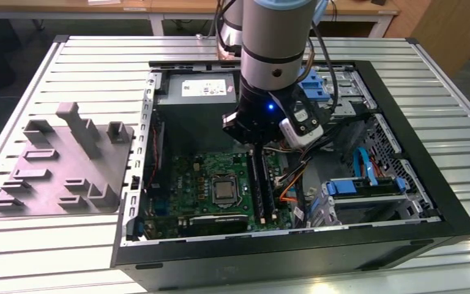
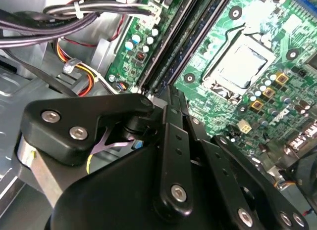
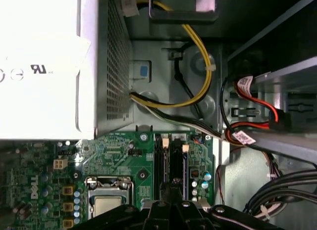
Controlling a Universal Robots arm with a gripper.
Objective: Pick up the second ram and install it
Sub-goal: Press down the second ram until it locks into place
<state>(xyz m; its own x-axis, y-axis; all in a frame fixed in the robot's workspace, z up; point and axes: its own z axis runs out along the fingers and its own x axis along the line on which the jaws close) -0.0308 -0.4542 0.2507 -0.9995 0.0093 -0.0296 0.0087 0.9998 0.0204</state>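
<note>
Motherboard [image 1: 218,177] work: my hand [image 2: 171,99] sits right over the memory slots [image 1: 261,184].

Left of the motherboard, a grey fixture [image 1: 63,162] rests on the bench [image 1: 431,55]. Whether the hand is closed on the second ram I cannot tell; no ram is plainly visible. Risk, in my judgement: a tilted stick jamming in the slot if I press off-line.

You have one open computer case [image 1: 455,226] on the tabletop [image 1: 96,55], one motherboard [image 1: 206,177] with one processor socket [image 1: 223,188], one grey power supply [image 1: 196,101], one grey fixture block [image 1: 63,162] beside the case, and one arm carrying one claw [image 1: 254,146]
</note>
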